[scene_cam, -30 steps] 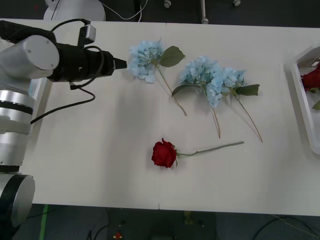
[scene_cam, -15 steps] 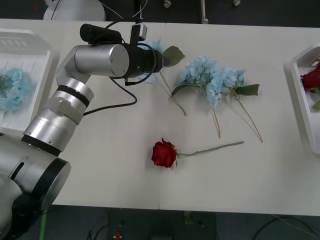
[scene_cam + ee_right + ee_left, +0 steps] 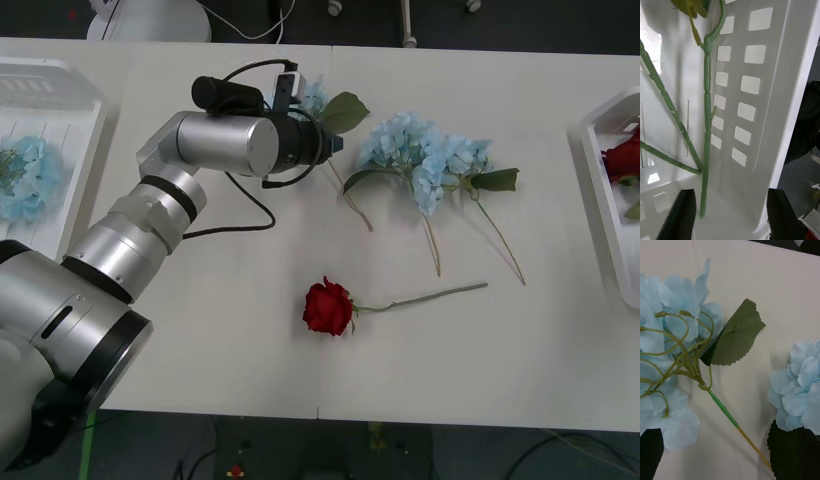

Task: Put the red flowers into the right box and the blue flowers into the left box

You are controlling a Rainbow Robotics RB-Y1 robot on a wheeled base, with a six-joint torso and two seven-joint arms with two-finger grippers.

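The step in hand seems to be the pick of a blue flower: the left gripper (image 3: 730,453) hovers above the far-left blue hydrangea head (image 3: 312,98) on the table (image 3: 230,300), with its black fingers (image 3: 651,453) apart and nothing between them, and the green stem (image 3: 724,412) lies just ahead of them. Two more blue flowers (image 3: 425,155) lie close together near the middle, and one red rose (image 3: 329,306) lies alone nearer the robot, well apart from them. One blue head already rests in the left box (image 3: 60,85), and a red bloom (image 3: 622,158) shows in the right box (image 3: 600,215). The right gripper (image 3: 730,213) hangs over that box's white floor with its fingers spread and empty, above green stems (image 3: 706,123). I think the next move calls for lowering onto the thin stem and closing there, not on the soft petals. The table is plain cream, with a dark floor beyond its far edge.
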